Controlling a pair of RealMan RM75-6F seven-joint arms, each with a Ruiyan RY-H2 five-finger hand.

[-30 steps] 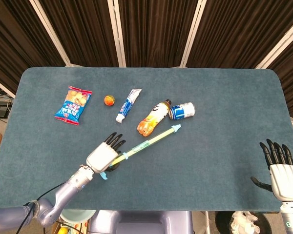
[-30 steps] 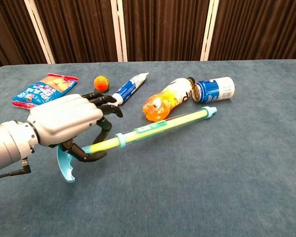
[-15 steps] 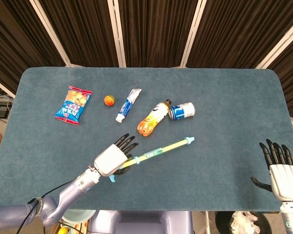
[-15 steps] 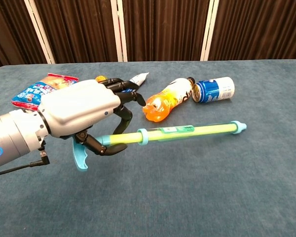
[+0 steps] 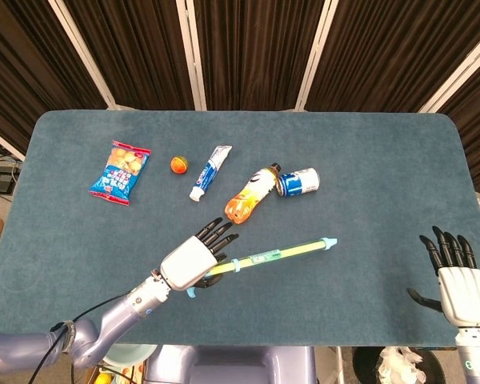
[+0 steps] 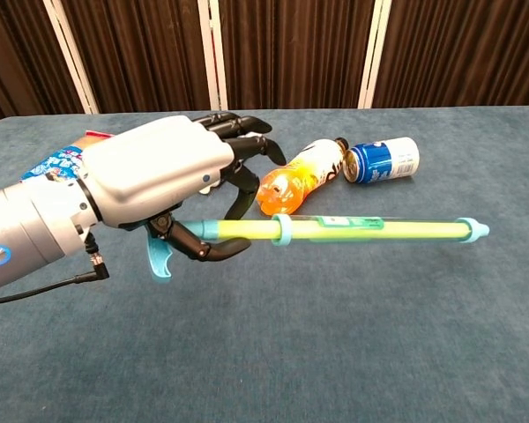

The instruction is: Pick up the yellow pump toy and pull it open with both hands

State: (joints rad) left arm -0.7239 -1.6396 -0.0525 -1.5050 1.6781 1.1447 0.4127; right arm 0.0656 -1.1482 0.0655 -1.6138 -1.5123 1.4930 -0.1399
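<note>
My left hand (image 5: 190, 262) (image 6: 163, 172) holds the yellow pump toy (image 5: 276, 254) (image 6: 370, 230) by its blue-handled end, lifted off the table. The toy is a long yellow-green tube with light blue collars, and it points to the right, nearly level. Its blue handle (image 6: 160, 257) hangs below my palm. At the table's near right edge my right hand (image 5: 454, 278) is open with fingers spread, far from the toy; the chest view does not show it.
An orange drink bottle (image 5: 250, 195) (image 6: 298, 179) and a blue can (image 5: 300, 182) (image 6: 383, 159) lie just beyond the toy. Farther left lie a toothpaste tube (image 5: 209, 173), a small orange ball (image 5: 178, 165) and a blue snack bag (image 5: 121, 172).
My left hand has lifted the pump toy off the table and swung it rightward toward level. The right hand has shifted slightly.
</note>
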